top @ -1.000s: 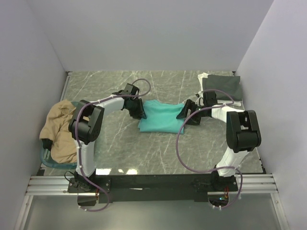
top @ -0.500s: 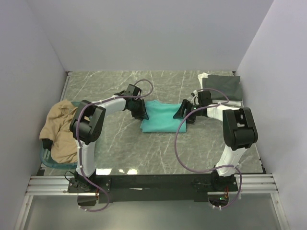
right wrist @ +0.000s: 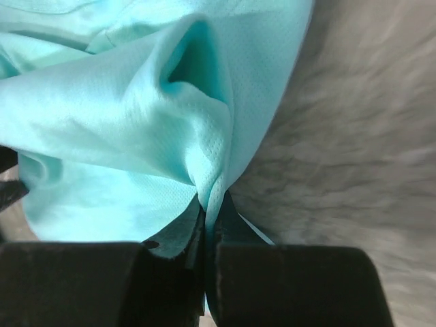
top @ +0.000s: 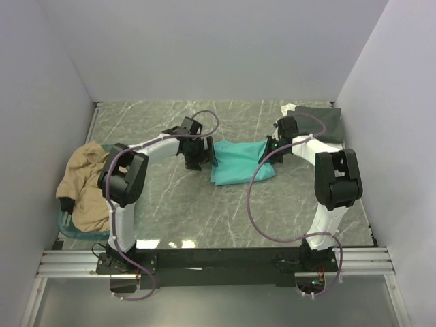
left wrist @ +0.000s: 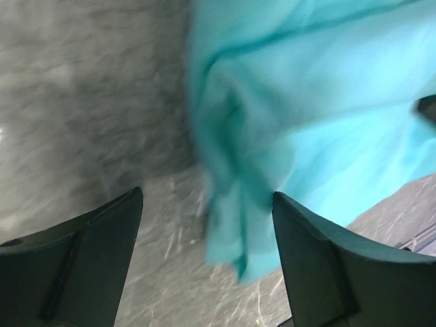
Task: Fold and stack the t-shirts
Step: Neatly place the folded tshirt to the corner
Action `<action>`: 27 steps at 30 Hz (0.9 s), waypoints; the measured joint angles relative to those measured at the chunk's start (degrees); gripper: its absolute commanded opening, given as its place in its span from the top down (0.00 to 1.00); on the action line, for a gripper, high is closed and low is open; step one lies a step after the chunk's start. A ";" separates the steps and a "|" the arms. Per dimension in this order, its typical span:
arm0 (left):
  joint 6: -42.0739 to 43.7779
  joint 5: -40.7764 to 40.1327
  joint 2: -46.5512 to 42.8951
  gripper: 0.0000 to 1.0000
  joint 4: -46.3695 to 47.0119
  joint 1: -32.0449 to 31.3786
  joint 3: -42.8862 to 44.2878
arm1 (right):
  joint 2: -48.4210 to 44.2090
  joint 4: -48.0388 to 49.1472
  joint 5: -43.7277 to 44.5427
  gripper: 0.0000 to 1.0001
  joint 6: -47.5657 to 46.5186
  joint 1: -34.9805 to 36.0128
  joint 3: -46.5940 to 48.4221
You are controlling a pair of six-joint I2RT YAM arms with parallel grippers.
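My right pincer has snapped shut on the right edge of the teal-green t-shirt. My left pincer has let go and gapes wide. The shirt lies bunched and creased mid-tabletop, between them.

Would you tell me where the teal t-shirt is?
Top view: the teal t-shirt lies at centre, between the left tool and the right tool pinching it.

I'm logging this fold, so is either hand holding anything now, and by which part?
The right hand pinches the teal t-shirt by a bunched fold at its right-side edge. The left hand is open, holding nothing.
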 measured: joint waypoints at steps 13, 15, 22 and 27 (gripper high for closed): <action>0.15 -1.95 -15.04 0.15 -0.76 2.67 -8.24 | 5.14 -15.04 18.58 1.00 -11.26 0.00 19.96; 0.13 -1.95 -16.94 0.15 0.24 2.67 -10.12 | 7.50 -17.18 21.90 1.00 -12.61 0.00 23.43; -0.50 -1.90 -18.67 0.16 2.27 2.67 -17.29 | 13.05 -22.58 33.99 1.00 -17.09 0.00 35.41; -0.96 -1.79 -18.86 0.16 3.50 2.67 -22.18 | 14.47 -24.30 41.18 1.00 -19.74 -0.02 42.23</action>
